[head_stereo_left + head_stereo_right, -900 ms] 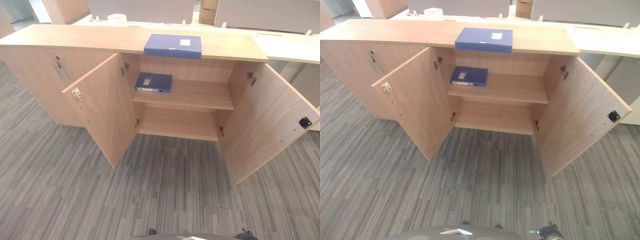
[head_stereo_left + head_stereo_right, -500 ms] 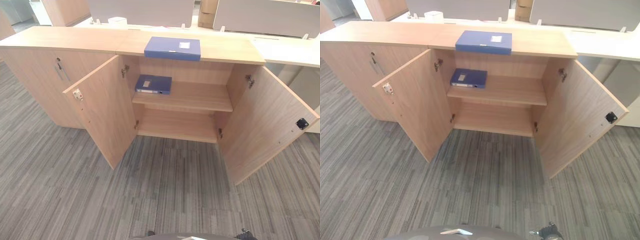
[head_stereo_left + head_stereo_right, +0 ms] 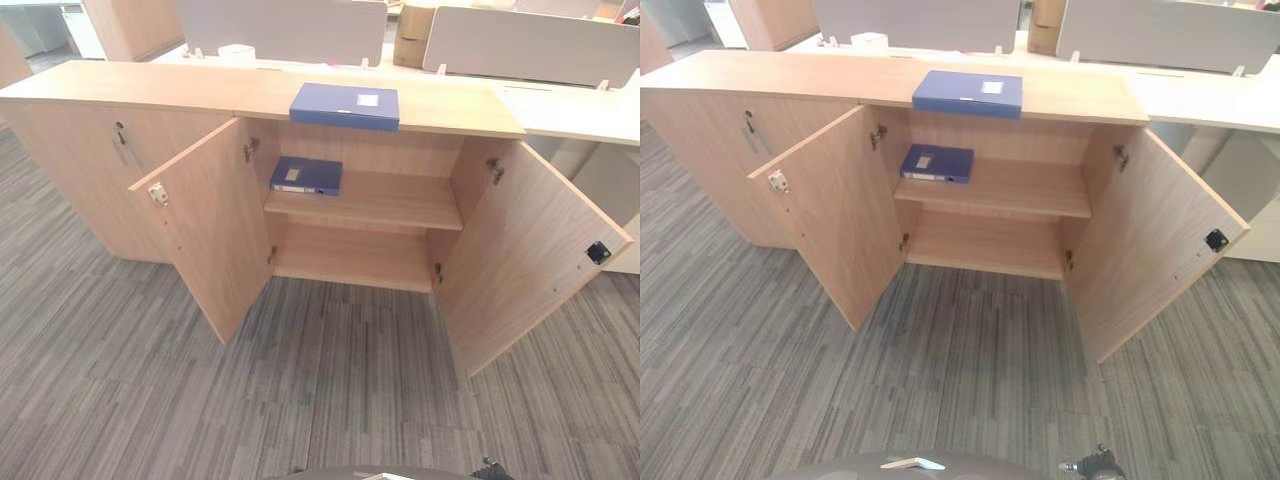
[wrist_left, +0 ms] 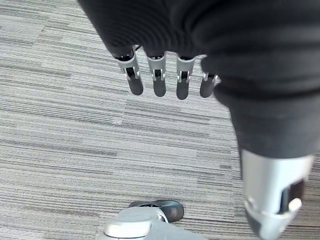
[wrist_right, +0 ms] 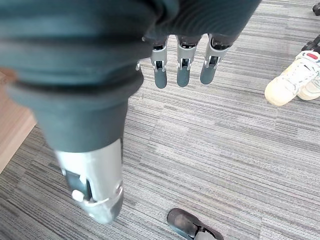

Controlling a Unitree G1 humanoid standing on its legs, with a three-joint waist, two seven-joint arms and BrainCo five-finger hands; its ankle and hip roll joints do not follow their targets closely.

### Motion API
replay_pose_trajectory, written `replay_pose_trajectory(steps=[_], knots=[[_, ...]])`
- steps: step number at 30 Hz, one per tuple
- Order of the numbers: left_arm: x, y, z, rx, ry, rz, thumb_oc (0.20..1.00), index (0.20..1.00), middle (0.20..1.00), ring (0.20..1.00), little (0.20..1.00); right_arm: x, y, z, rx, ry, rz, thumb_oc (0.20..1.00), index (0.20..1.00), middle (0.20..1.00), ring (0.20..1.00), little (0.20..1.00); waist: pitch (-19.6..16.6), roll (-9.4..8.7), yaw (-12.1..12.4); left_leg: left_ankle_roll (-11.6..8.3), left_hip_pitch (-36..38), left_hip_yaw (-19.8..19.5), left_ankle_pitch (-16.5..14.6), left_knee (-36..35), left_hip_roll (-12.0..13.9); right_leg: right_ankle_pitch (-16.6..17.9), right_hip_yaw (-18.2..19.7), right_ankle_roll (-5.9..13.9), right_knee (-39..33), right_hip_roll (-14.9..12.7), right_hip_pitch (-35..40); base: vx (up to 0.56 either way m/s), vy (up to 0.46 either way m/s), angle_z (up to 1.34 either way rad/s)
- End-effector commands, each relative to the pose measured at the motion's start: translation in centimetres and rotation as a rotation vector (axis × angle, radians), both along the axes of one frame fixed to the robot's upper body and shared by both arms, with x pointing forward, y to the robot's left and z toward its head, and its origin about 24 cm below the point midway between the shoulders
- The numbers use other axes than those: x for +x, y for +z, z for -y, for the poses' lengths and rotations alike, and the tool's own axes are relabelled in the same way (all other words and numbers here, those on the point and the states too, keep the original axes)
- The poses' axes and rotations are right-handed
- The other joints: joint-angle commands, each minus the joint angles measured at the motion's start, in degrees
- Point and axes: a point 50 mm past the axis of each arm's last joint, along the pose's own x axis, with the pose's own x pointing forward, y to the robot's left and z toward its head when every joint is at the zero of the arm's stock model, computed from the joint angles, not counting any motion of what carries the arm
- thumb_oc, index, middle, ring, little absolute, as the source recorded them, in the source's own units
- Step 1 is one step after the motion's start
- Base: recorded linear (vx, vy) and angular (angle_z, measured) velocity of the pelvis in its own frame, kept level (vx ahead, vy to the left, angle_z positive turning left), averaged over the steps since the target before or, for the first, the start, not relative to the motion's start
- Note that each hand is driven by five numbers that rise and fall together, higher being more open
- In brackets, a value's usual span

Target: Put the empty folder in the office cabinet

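Left eye view: cabinet (image 3: 210, 225) doors open, nothing picked up yet.
One blue folder (image 3: 345, 105) lies on the cabinet's top surface (image 3: 150, 85), another folder (image 3: 306, 175) already on the upper shelf (image 3: 385, 200); the carrying is all still to do. Wrist views add what the eye views lack: left hand (image 4: 165, 55) and right hand (image 5: 182, 52) hang over the carpet (image 5: 225, 140), fingers straight and empty, a person's white shoe (image 5: 290, 82) nearby.
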Motion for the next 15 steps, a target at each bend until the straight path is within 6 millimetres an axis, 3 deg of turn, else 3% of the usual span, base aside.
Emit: replay_pose_trajectory(steps=[1,15], knots=[[1.19,0.19,-1.11,0.043,-0.006,0.004,1.000,1.000,1.000,1.000,1.000,1.72,0.42,0.60,-0.037,0.057,0.026,1.000,1.000,1.000,1.000,1.000,0.7,-0.61,-0.1,-3.26,-0.2,4.9,-3.9,-0.1,3.7,-2.9,-2.4,5.56,-0.3,-3.5,-1.6,0.00,0.000,0.00],[0.66,0.17,-1.34,0.053,0.010,-0.022,1.000,1.000,1.000,1.000,1.000,0.84,0.24,0.70,-0.035,0.032,-0.017,1.000,1.000,1.000,1.000,1.000,0.8,-0.21,0.1,-3.53,-0.2,5.1,-4.0,-0.1,3.8,-3.2,-3.3,5.79,-0.3,-3.8,-1.3,0.01,-0.009,0.00]])
